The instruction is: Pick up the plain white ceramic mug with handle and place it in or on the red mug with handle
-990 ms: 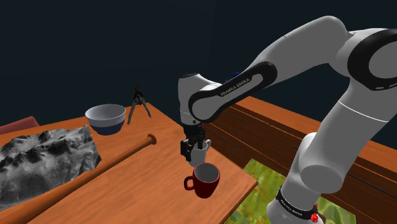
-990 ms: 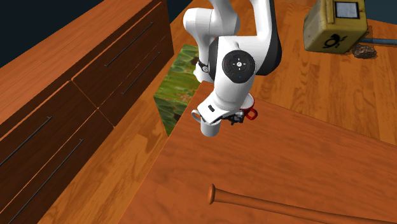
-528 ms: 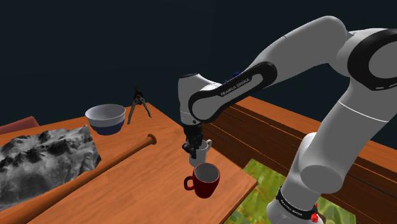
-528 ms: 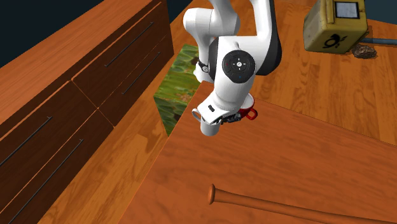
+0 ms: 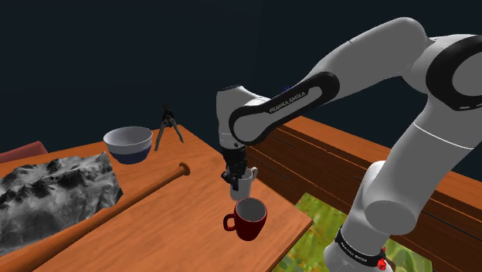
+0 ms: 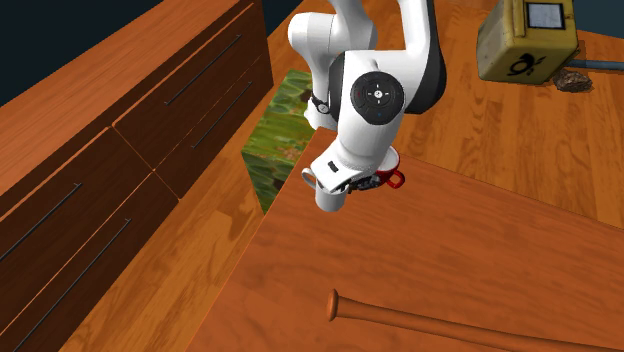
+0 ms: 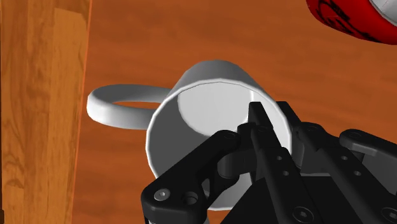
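Wooden table point(image 5: 202, 210) with its load.
On it: red mug point(image 5: 249, 220), bat point(image 5: 116, 205), bowl point(image 5: 128, 144), grey rock-textured slab point(image 5: 54, 189), black tripod point(image 5: 168, 127).

Soft, even light, faint shading.

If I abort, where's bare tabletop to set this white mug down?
The best patch is the bare tabletop between the baseball bat and the red mug. A smaller strip lies between the bat's knob and the gripper holding the white mug. Beyond the bat it's crowded: grey rock slab, bowl, small dark tripod.
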You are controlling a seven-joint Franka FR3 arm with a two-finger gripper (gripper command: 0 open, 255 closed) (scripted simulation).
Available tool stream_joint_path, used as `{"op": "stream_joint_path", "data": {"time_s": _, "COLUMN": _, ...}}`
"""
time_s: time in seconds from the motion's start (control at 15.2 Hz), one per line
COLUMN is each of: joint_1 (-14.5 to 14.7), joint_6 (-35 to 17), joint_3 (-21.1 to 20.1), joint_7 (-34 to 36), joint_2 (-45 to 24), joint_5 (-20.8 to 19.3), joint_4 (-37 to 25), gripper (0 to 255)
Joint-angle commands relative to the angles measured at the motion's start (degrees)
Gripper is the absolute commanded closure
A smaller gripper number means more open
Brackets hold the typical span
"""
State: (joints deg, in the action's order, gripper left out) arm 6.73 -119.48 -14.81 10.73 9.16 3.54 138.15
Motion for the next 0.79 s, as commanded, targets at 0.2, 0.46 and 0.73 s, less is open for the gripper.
{"op": "stream_joint_path", "data": {"time_s": 0.2, "joint_1": 0.0, "joint_6": 4.1, "joint_3": 0.3, "joint_7": -0.4, "joint_2": 2.1, "joint_5": 0.3, "joint_4": -2.0, "gripper": 255}}
{"op": "stream_joint_path", "data": {"time_s": 0.46, "joint_1": 0.0, "joint_6": 7.3, "joint_3": 0.5, "joint_7": -0.6, "joint_2": 3.6, "joint_5": 0.5, "joint_4": -3.8, "gripper": 255}}
{"op": "stream_joint_path", "data": {"time_s": 0.73, "joint_1": 0.0, "joint_6": 10.6, "joint_3": 0.7, "joint_7": -0.7, "joint_2": 4.8, "joint_5": 0.6, "joint_4": -5.8, "gripper": 255}}
